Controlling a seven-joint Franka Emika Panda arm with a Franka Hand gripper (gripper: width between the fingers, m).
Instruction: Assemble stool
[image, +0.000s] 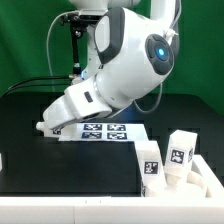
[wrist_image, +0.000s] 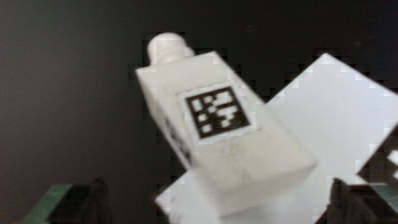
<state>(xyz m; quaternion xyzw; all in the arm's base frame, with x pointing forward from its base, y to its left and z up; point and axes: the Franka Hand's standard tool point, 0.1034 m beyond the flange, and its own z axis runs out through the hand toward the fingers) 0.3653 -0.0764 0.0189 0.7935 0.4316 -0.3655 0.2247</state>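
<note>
Two dark fingertips of my gripper show at the edge of the wrist view, set wide apart with nothing between them. Just past them lies one white stool leg, a chunky block with a black-and-white square tag on its upper face and a short round peg at its far end. It lies tilted across the frame, and its near end overlaps a flat white sheet, the marker board, which rests on the black table. I cannot tell whether the leg touches my fingers; it looks apart from them.

In the exterior view my arm leans low over the table, and the hand itself is in plain view, near the marker board with its printed tags. Toward the exterior view's right, well apart from the board, more white tagged legs stand clustered at the table's edge. Farther back hang black cables and a green backdrop.
</note>
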